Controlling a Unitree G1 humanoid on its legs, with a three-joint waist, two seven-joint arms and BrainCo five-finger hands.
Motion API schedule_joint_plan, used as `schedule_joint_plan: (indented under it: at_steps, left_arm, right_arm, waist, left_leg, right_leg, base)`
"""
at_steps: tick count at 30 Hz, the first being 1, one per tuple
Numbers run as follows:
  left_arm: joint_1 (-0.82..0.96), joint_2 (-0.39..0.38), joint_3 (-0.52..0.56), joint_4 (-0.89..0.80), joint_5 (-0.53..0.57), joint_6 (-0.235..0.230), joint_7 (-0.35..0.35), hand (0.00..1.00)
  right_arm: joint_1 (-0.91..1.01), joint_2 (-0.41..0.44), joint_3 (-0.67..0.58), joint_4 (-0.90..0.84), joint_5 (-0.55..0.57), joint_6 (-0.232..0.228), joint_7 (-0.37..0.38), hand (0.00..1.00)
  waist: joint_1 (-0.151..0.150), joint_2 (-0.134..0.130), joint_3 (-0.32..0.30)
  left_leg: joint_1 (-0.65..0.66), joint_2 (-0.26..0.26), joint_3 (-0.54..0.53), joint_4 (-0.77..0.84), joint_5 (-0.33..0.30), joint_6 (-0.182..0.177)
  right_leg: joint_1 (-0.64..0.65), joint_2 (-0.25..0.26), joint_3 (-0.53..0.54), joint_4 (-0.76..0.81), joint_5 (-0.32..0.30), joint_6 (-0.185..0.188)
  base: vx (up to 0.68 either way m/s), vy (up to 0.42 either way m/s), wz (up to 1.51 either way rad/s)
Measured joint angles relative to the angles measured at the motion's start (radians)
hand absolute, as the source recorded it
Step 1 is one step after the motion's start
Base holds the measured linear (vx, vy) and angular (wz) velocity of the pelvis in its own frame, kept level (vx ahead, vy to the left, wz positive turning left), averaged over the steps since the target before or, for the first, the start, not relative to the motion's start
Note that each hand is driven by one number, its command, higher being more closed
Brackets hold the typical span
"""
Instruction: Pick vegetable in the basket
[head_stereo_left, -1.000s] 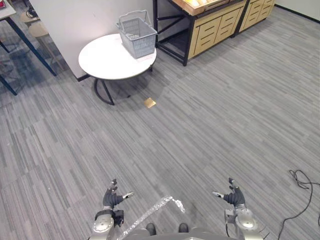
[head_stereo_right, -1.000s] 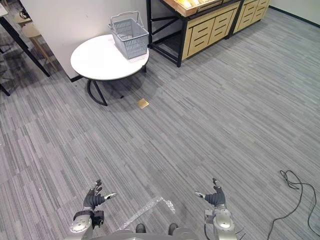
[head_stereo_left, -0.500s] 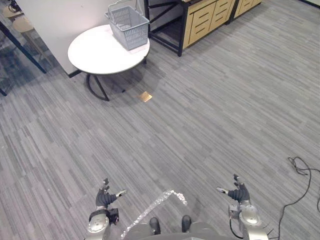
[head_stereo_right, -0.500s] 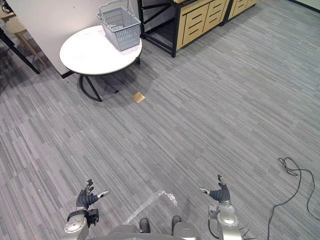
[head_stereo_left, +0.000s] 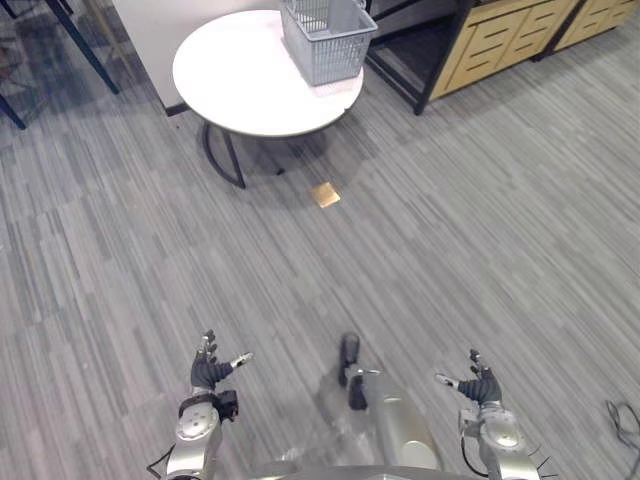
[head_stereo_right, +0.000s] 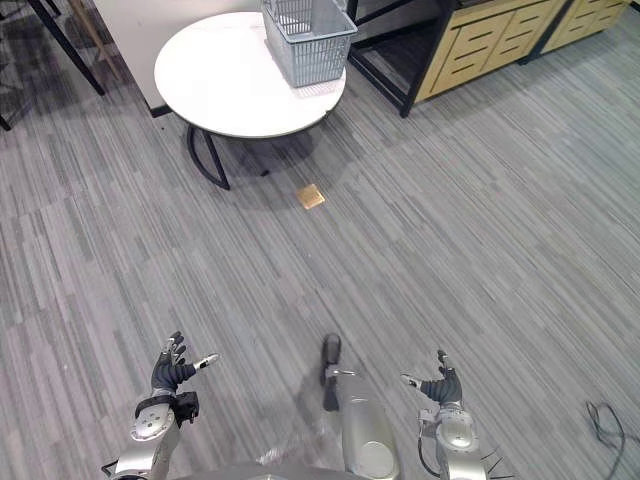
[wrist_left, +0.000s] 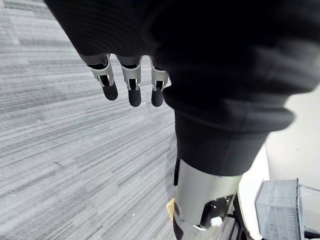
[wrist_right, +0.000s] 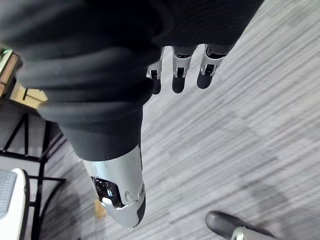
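I judge this to be the approach step: nothing is grasped, and the work lies far off at the top of the frame. At the lower left, my left hand (head_stereo_left: 208, 372) hangs low over the grey striped carpet floor (head_stereo_left: 500, 230), its fingers loose and spread, with nothing in it. Above it, at the upper centre-left, is the round white table on dark curved legs (head_stereo_left: 240, 70). The grey plastic mesh basket (head_stereo_left: 328, 40) sits on the table's right-hand part, close to the rim. The frame's top edge cuts the basket off, so I cannot tell whether a vegetable lies inside, and I make out none elsewhere. Below the table, a small tan square plate (head_stereo_left: 325, 194) lies flat on the carpet. In the upper right, a light wooden drawer cabinet in a black metal frame (head_stereo_left: 500, 35) stands just beside the table, leaving a narrow gap there. At the lower right, my right hand (head_stereo_left: 480, 385) is likewise slack and empty. Next I would need to close in on the table across the wide open carpet, keeping clear of the table's rim and the cabinet's frame corner.
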Motion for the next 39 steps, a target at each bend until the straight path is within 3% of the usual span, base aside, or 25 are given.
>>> schedule_joint_plan:
  at_steps: [1,2,5,7,10,11,12,13,14,15,17,18,19,20,22,24,26,27,29,30,31,33,35,37,39]
  left_arm:
    - [0.008,-0.009,0.002,-0.001,0.0,-0.001,0.0,0.0]
    - [0.026,-0.015,0.001,-0.009,0.001,-0.004,-0.003,0.0]
    - [0.05,-0.025,-0.001,-0.042,0.001,-0.004,-0.003,0.0]
    - [0.052,-0.03,-0.006,-0.045,0.0,-0.003,-0.006,0.0]
    - [0.082,-0.028,-0.008,-0.042,0.001,-0.001,-0.018,0.0]
    - [0.101,-0.031,-0.009,-0.042,0.0,-0.001,-0.018,0.0]
    - [0.113,-0.031,-0.01,-0.04,0.0,-0.001,-0.017,0.0]
    - [0.114,-0.029,-0.009,-0.033,0.0,0.0,-0.017,0.0]
    - [0.113,-0.023,-0.007,-0.026,0.001,0.0,-0.016,0.0]
    - [0.088,-0.022,-0.009,-0.026,0.001,-0.001,-0.016,0.0]
    - [0.076,-0.024,-0.02,-0.031,0.001,-0.002,-0.018,0.0]
    - [0.078,-0.021,-0.019,-0.029,0.001,-0.001,-0.017,0.0]
    - [0.082,-0.017,-0.02,-0.029,0.001,-0.001,-0.014,0.0]
    - [0.087,-0.008,-0.021,-0.027,0.001,0.0,-0.005,0.0]
    - [0.09,0.0,-0.025,-0.019,0.001,-0.001,0.009,0.0]
    - [0.086,0.012,-0.045,-0.012,0.0,-0.003,0.023,0.0]
    - [0.077,0.017,-0.047,0.002,0.0,-0.004,0.023,0.0]
    - [0.065,0.02,-0.052,0.027,0.0,-0.004,0.023,0.0]
    - [0.056,0.024,-0.067,0.058,0.003,-0.004,0.024,0.0]
    - [0.055,0.015,-0.095,0.095,0.007,-0.003,0.025,0.0]
    - [0.056,0.002,-0.104,0.108,0.009,-0.002,0.024,0.0]
    - [0.071,-0.008,-0.107,0.12,0.011,-0.004,0.021,0.0]
    - [0.07,-0.012,-0.107,0.123,0.011,-0.004,0.021,0.0]
    - [0.072,-0.015,-0.108,0.131,0.014,-0.005,0.016,0.0]
    - [0.083,-0.015,-0.109,0.141,0.022,-0.005,-0.001,0.0]
  right_arm:
    - [0.0,0.0,0.009,-0.014,-0.004,-0.001,0.001,0.0]
    - [0.001,0.007,0.028,-0.039,-0.004,-0.003,0.001,0.0]
    - [0.021,0.038,0.037,-0.126,-0.002,-0.018,-0.009,0.0]
    - [0.024,0.035,0.035,-0.133,0.005,-0.029,-0.009,0.0]
    - [0.011,0.028,0.034,-0.088,0.005,-0.025,-0.009,0.0]
    - [0.008,0.027,0.027,-0.071,0.005,-0.025,-0.01,0.0]
    - [0.016,0.02,0.027,-0.06,0.005,-0.024,-0.011,0.0]
    - [0.016,0.02,0.028,-0.057,0.005,-0.022,-0.012,0.0]
    - [0.026,0.029,0.034,-0.057,0.004,-0.019,-0.013,0.0]
    - [0.036,0.029,0.033,-0.058,0.002,-0.018,-0.013,0.0]
    - [0.028,0.031,0.036,-0.06,-0.007,-0.005,-0.014,0.0]
    - [0.018,0.036,0.041,-0.069,-0.018,-0.003,-0.014,0.0]
    - [-0.004,0.036,0.061,-0.087,-0.045,-0.002,-0.013,0.0]
    - [-0.027,0.035,0.084,-0.102,-0.066,-0.003,-0.014,0.0]
    - [-0.056,0.034,0.136,-0.147,-0.105,-0.007,-0.019,0.0]
    - [-0.09,0.033,0.188,-0.226,-0.135,-0.026,-0.031,0.0]
    - [-0.106,0.032,0.207,-0.281,-0.164,-0.048,-0.032,0.0]
    - [-0.119,0.023,0.214,-0.303,-0.178,-0.048,-0.034,0.0]
    - [-0.123,-0.001,0.223,-0.339,-0.202,-0.048,-0.049,0.0]
    - [-0.125,-0.037,0.237,-0.363,-0.222,-0.048,-0.053,0.0]
    - [-0.134,-0.05,0.246,-0.365,-0.23,-0.047,-0.053,0.0]
    - [-0.143,-0.077,0.251,-0.44,-0.277,-0.047,-0.053,0.0]
    - [-0.151,-0.08,0.252,-0.463,-0.319,-0.047,-0.06,0.0]
    - [-0.151,-0.088,0.254,-0.478,-0.356,-0.047,-0.079,0.0]
    - [-0.155,-0.118,0.255,-0.524,-0.384,-0.051,-0.098,0.0]
  waist:
    - [0.003,-0.001,0.003]
    - [0.002,0.003,0.008]
    - [0.034,-0.024,0.026]
    - [0.063,-0.034,0.033]
    - [0.089,-0.048,0.044]
    - [0.09,-0.048,0.043]
    - [0.092,-0.04,0.039]
    - [0.097,-0.033,0.031]
    - [0.109,-0.056,0.01]
    - [0.101,-0.076,0.004]
    - [0.1,-0.088,0.002]
    - [0.1,-0.098,0.002]
    - [0.09,-0.099,0.003]
    - [0.082,-0.098,0.004]
    - [0.084,-0.088,0.004]
    - [0.082,-0.065,0.006]
    - [0.07,-0.057,0.011]
    - [0.054,-0.052,0.014]
    - [0.055,-0.067,0.008]
    - [0.054,-0.048,0.013]
    - [0.061,-0.025,0.011]
    - [0.055,-0.013,0.007]
    - [0.057,-0.012,0.008]
    - [0.063,-0.012,0.01]
    - [0.069,-0.006,0.003]
  left_leg:
    - [-0.036,0.004,0.0,0.107,0.097,-0.006]
    - [-0.126,0.051,0.023,0.367,0.094,-0.002]
    - [-0.354,0.164,0.145,0.678,-0.007,0.137]
    - [-0.485,0.169,0.197,0.586,-0.052,0.177]
    - [-0.602,0.091,0.189,0.185,-0.065,0.165]
    - [-0.595,0.053,0.158,-0.031,-0.03,0.128]
    - [-0.597,0.041,0.128,-0.155,0.051,0.133]
    - [-0.596,0.037,0.121,-0.139,0.108,0.153]
    - [-0.608,0.006,0.123,-0.091,0.134,0.229]
    - [-0.612,-0.012,0.145,-0.049,0.087,0.255]
    - [-0.578,-0.037,0.177,-0.01,0.01,0.278]
    - [-0.536,-0.054,0.195,-0.012,-0.02,0.289]
    - [-0.465,-0.071,0.197,-0.023,-0.06,0.307]
    - [-0.406,-0.079,0.197,-0.037,-0.088,0.314]
    - [-0.282,-0.077,0.194,-0.092,-0.111,0.32]
    - [-0.17,-0.054,0.177,-0.178,-0.113,0.318]
    - [-0.127,-0.035,0.144,-0.203,-0.118,0.309]
    - [-0.105,-0.016,0.113,-0.21,-0.131,0.287]
    - [-0.068,-0.013,0.073,-0.209,-0.159,0.241]
    - [-0.031,0.0,0.031,-0.192,-0.192,0.193]
    - [-0.027,0.021,0.019,-0.182,-0.192,0.189]
    - [-0.066,0.036,-0.027,-0.087,-0.13,0.128]
    - [-0.134,0.056,-0.033,0.085,-0.053,0.092]
    - [-0.188,0.1,0.023,0.236,-0.065,0.1]
    - [-0.243,0.123,0.103,0.274,-0.088,0.141]
  right_leg:
    - [0.048,0.001,0.009,-0.017,-0.026,0.002]
    - [0.16,0.019,0.012,-0.063,-0.055,0.003]
    - [0.428,0.054,0.028,-0.228,-0.097,0.001]
    - [0.523,0.054,0.048,-0.298,-0.113,0.007]
    - [0.633,0.032,0.11,-0.348,-0.162,0.036]
    - [0.668,0.022,0.14,-0.365,-0.188,0.059]
    - [0.697,0.019,0.174,-0.366,-0.227,0.079]
    - [0.706,0.013,0.195,-0.357,-0.247,0.092]
    - [0.699,-0.02,0.229,-0.317,-0.288,0.121]
    - [0.676,-0.065,0.241,-0.251,-0.296,0.135]
    - [0.604,-0.099,0.254,-0.031,-0.291,0.168]
    - [0.558,-0.122,0.267,0.122,-0.259,0.222]
    - [0.478,-0.149,0.268,0.347,-0.17,0.278]
    - [0.43,-0.166,0.259,0.492,-0.193,0.25]
    - [0.348,-0.174,0.204,0.598,-0.251,0.165]
    - [0.241,-0.154,0.117,0.519,-0.301,0.154]
    - [0.147,-0.121,0.099,0.36,-0.296,0.164]
    - [0.111,-0.093,0.118,0.195,-0.254,0.188]
    - [0.109,-0.07,0.176,-0.082,-0.091,0.196]
    - [0.138,-0.061,0.178,-0.071,0.045,0.134]
    - [0.139,-0.046,0.171,-0.047,0.034,0.13]
    - [0.149,-0.064,0.121,0.03,-0.068,0.097]
    - [0.227,-0.069,0.082,-0.015,-0.095,0.082]
    - [0.36,-0.065,0.037,-0.116,-0.095,0.08]
    - [0.463,-0.064,0.0,-0.198,-0.097,0.077]
  base:
    - [0.75,-0.187,0.12]
    - [0.71,-0.17,0.11]
    - [0.64,-0.144,0.03]
    - [0.55,-0.077,-0.18]
    - [0.63,0.051,-0.6]
    - [0.53,0.147,-0.86]
    - [0.55,0.191,-0.92]
    - [0.58,0.254,-0.95]
    - [0.69,0.254,-0.59]
    - [0.82,0.287,-0.46]
    - [0.66,0.236,-0.2]
    - [0.59,0.229,-0.16]
    - [0.69,0.233,-0.12]
    - [0.55,0.155,-0.07]
    - [0.45,0.076,-0.17]
    - [0.48,0.002,0.06]
    - [0.52,-0.09,0.47]
    - [0.48,-0.149,0.78]
    - [0.5,-0.194,0.82]
    - [0.52,-0.21,0.46]
    - [0.6,-0.261,0.5]
    - [0.46,-0.239,0.51]
    - [0.4,-0.244,0.71]
    - [0.33,-0.201,0.67]
    - [0.28,-0.119,0.48]
